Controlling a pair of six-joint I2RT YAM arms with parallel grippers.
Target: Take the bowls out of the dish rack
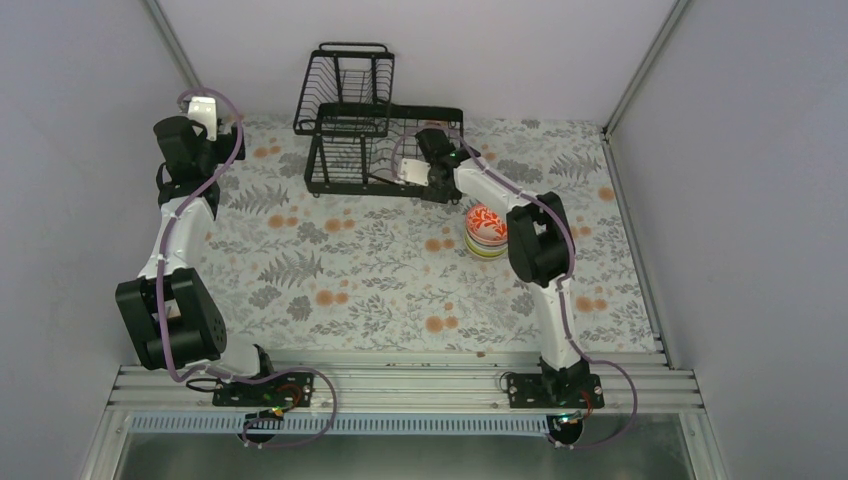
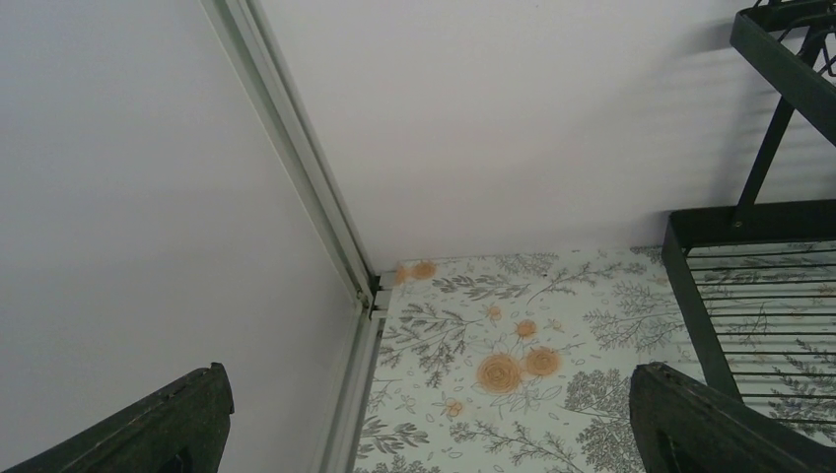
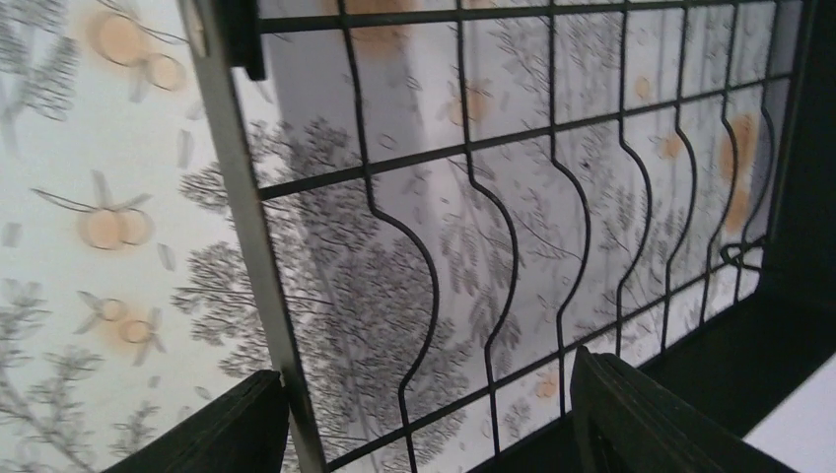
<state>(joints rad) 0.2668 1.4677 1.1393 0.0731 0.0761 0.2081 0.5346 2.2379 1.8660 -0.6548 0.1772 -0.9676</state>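
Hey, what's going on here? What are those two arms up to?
They are emptying a dish rack at the back of the table. The right gripper is open and empty, reaching in with the rack's wires close in front of it. A stack of bowls, with a red-patterned one on top, already sits on the table beside the rack. The left gripper is open and empty, pointed at the back left corner.

matt black wire dish rack (image 1: 375, 135), glossy ceramic bowls (image 1: 486, 232)
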